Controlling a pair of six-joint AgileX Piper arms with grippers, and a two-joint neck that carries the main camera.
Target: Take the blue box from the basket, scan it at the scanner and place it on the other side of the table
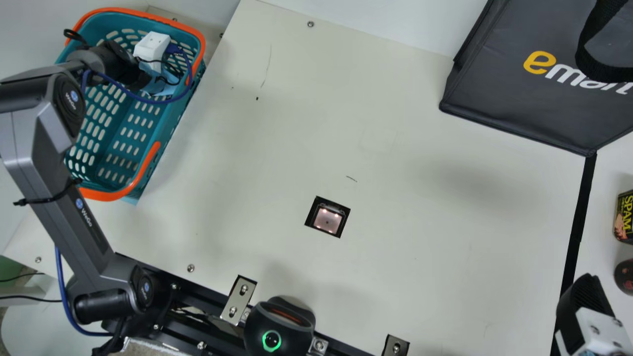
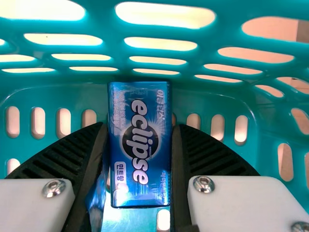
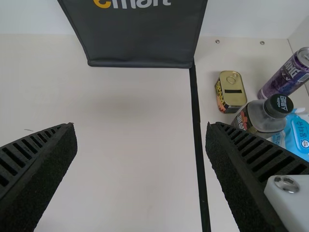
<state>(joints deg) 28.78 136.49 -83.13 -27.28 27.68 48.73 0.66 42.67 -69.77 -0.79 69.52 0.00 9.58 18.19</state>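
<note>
Main view: broad cream table (image 1: 420, 123), open room through middle! Jointed grey-black left arm (image 1: 54, 163) bends over left side, wrist low above orange-rimmed teal plastic basket (image 1: 168, 136). Big black fabric bag (image 1: 494, 99) bounds far right edge. Ribbed black-fingered right gripper (image 1: 583, 301) near right side, spread wide. White-and-black left gripper (image 1: 151, 47) down in basket, clamped on blue rectangular box (image 2: 140, 145). Square black-framed scanner window (image 1: 327, 220) mid-table.

Cream table (image 1: 420, 163) with black strip (image 3: 197, 121), dark bag (image 1: 494, 84), tin (image 3: 232, 94), bottle (image 3: 258, 118), purple can (image 3: 286, 76) and blue packet (image 3: 298, 137) on it
</note>
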